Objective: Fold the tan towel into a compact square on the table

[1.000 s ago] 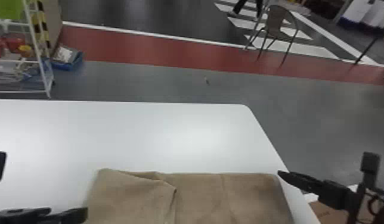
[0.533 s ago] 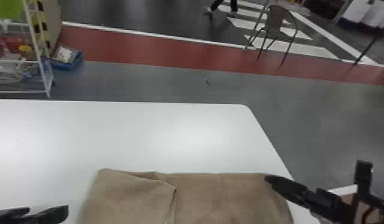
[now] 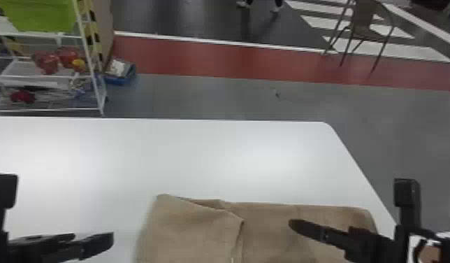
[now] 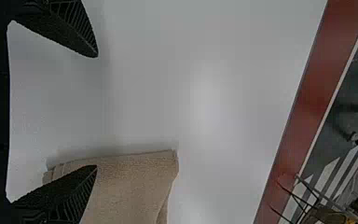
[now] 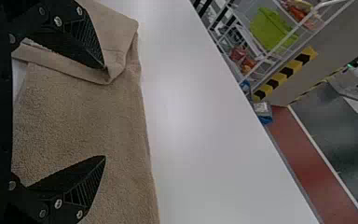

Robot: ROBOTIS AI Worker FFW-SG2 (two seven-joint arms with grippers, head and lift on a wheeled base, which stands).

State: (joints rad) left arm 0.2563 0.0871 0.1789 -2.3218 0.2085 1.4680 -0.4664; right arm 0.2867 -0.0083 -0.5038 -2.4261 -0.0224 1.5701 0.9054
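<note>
Across the white table, the towel lies at six o'clock. The left gripper at eight and right gripper at four gape wide; catching only the flap's top layer could bunch it.

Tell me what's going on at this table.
A two-armed robot is partway through folding a tan towel on the white table. The towel's left part is turned over towards the middle as a flap, while the right part lies spread out, so it isn't a compact square yet. Neither gripper is holding the cloth: the left gripper is open by the towel's left edge, and the right gripper is open over the towel.
</note>
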